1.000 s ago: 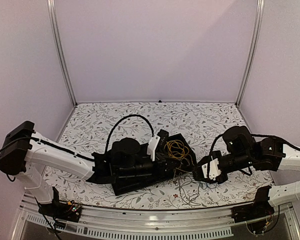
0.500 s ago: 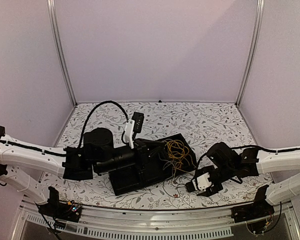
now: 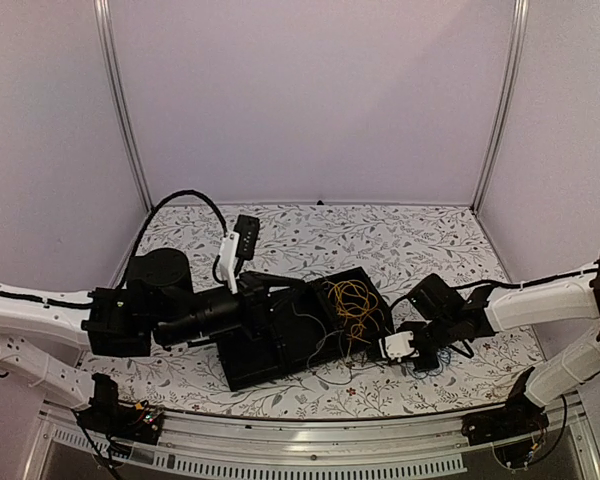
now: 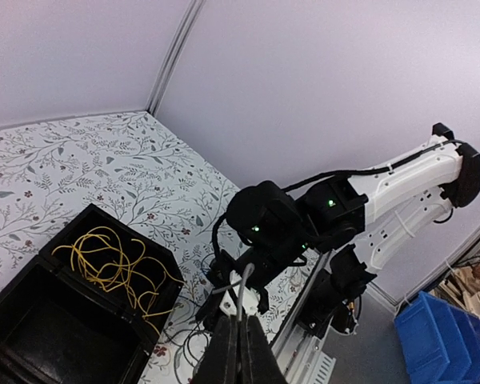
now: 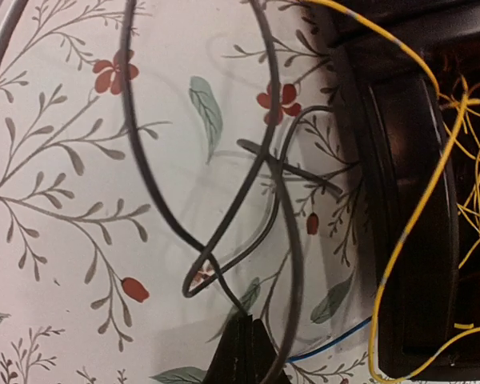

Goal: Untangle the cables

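A tangle of thin dark cables [image 3: 375, 345] lies on the flowered table beside a black box [image 3: 270, 355] that holds yellow cables [image 3: 350, 300]. My left gripper [image 3: 290, 300] hangs over the box; in the left wrist view it [image 4: 241, 320] is shut on a grey cable [image 4: 246, 284] that runs toward the right arm. My right gripper [image 3: 383, 350] sits low at the box's right corner. In its own view it [image 5: 246, 320] is shut on a dark cable [image 5: 152, 188] of the looped tangle. A yellow cable [image 5: 420, 224] and a blue one [image 5: 328, 346] trail past the box rim [image 5: 396, 160].
Metal corner posts [image 3: 120, 110] and plain walls close in the table's back and sides. The front rail [image 3: 310, 440] runs along the near edge. A blue bin [image 4: 448, 336] stands on the floor beyond the table.
The left arm has drawn back to the left with its cable. The right gripper has moved down and left toward the box corner and gone from open to shut on a dark cable.
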Robot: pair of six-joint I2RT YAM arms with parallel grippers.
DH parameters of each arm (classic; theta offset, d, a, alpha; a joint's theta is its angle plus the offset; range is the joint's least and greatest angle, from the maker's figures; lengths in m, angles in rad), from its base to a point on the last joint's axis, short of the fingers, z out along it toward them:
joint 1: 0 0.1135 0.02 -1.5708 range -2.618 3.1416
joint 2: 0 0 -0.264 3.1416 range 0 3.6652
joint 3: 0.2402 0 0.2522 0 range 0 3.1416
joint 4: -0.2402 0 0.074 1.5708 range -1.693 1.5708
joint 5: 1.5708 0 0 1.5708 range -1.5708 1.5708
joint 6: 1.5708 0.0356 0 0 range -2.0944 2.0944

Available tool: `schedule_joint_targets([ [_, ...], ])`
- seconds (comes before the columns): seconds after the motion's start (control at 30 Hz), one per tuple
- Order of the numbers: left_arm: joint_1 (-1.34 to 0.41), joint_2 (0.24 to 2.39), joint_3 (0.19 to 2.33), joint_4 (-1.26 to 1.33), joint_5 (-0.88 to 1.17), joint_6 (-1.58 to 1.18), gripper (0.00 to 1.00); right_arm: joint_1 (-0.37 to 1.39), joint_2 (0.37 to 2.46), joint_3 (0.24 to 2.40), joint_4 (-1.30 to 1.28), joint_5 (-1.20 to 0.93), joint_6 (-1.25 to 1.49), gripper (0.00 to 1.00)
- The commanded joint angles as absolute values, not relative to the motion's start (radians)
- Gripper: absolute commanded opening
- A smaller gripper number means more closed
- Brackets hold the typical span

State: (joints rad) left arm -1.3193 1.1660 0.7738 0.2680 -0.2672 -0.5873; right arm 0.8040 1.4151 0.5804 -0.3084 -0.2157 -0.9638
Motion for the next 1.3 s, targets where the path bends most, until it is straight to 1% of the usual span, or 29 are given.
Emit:
schedule_joint_targets([
  [0.0,-1.346,1.04,0.915,0.097,-0.334,-0.495,0.0,0.654,1.421,0.54,-0.337,-0.131,-1.035,0.02],
  [0.13,-1.347,0.941,1.046,-0.063,-0.425,-0.407,0.0,0.523,1.392,0.532,-0.347,-0.126,-1.111,0.02],
  [0.3,-1.347,0.876,1.183,-0.183,-0.526,-0.296,0.0,0.409,1.407,0.551,-0.361,-0.13,-1.164,0.0],
  [0.43,-1.348,0.883,1.279,-0.243,-0.577,-0.232,0.0,0.361,1.438,0.579,-0.371,-0.133,-1.173,0.0],
  [0.57,-1.347,0.907,1.324,-0.281,-0.61,-0.201,0.0,0.345,1.457,0.6,-0.377,-0.133,-1.162,0.0],
  [0.7,-1.347,0.912,1.312,-0.307,-0.643,-0.213,0.0,0.341,1.441,0.624,-0.405,-0.161,-1.125,0.0],
  [0.9,-1.345,0.86,1.233,-0.302,-0.701,-0.232,0.0,0.339,1.322,0.638,-0.452,-0.214,-1.086,0.02],
  [1.0,-1.345,0.83,1.188,-0.283,-0.733,-0.229,0.0,0.338,1.265,0.638,-0.463,-0.245,-1.064,0.09],
  [1.27,-1.323,0.792,1.074,-0.217,-0.73,-0.233,0.0,0.338,1.215,0.631,-0.39,-0.283,-0.955,0.17],
])
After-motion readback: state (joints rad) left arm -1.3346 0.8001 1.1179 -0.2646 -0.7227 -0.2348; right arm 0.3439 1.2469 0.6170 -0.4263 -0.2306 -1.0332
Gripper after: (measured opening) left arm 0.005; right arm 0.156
